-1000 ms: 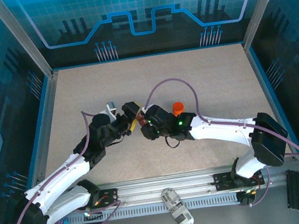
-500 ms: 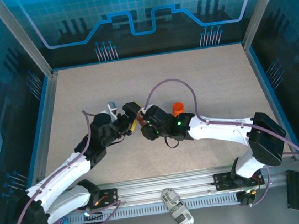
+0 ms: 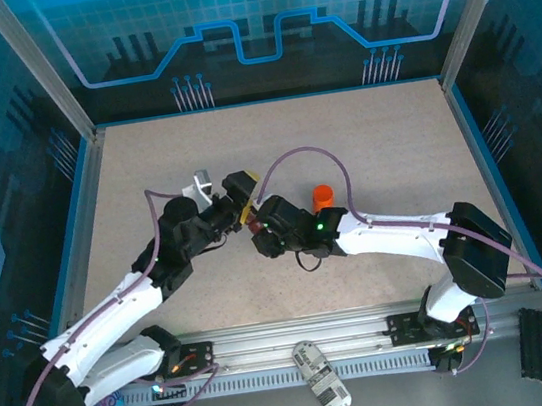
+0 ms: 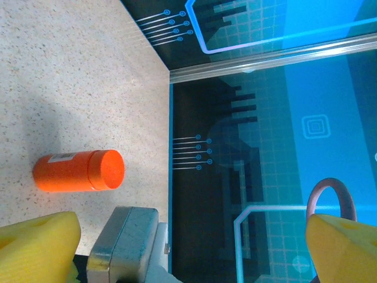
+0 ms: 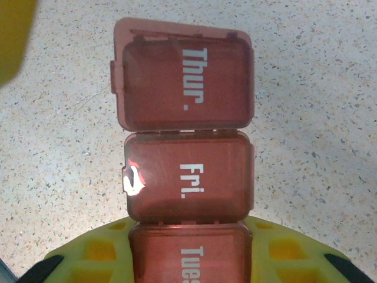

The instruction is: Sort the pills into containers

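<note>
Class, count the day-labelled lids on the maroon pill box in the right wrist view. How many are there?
3. The Thur. lid is at the top, the Fri. lid in the middle, and the Tues lid at the bottom edge, cut off. More may be hidden below.

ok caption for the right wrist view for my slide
Right wrist view: maroon pill box with cells marked Thur., Fri. and Tues. over the speckled table.
</note>
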Robot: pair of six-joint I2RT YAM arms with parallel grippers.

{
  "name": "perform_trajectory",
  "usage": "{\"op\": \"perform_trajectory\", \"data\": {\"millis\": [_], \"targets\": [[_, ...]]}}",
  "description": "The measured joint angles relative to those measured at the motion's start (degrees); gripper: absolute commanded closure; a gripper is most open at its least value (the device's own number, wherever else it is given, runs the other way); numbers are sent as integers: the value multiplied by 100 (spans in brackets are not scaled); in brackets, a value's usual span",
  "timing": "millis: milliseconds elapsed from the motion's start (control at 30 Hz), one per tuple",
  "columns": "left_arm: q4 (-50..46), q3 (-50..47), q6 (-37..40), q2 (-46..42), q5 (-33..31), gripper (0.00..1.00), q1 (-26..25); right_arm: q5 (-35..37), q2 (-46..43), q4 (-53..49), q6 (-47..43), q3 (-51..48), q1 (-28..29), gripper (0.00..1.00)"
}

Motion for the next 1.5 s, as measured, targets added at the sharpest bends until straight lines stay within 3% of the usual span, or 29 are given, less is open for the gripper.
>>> {"op": "perform_trajectory", "data": {"millis": [167,300,500,733,967,1067,1133,1500], "targets": [[-533,-98,144,-380,-431,1,76,-70,-55,74,-153,-308,-13,71],[-1027,-179,382,-520,-575,1,505,-413,-61,57,-575,-479,-92,68],[-1628,-424,798,-457,-538,1,1161,-1034,402,0,-1714,-341,-214,66],[-1827,-560,1036,-422,-356,1,1241,-1537,883,-177,-2693,-319,-323,62],[-1823,-566,1078,-254,-258,1,1257,-1405,1281,-236,-2986,-308,-407,59],[-1810,-566,1078,-199,-205,1,1257,-1290,1307,-254,-3025,-254,-439,37],[-1805,-568,1078,-190,-179,1,1257,-1167,1311,-271,-3062,-249,-507,27],[-1799,-595,1104,-85,-157,1,1255,-404,1314,-658,-3032,-83,-699,24]]}}
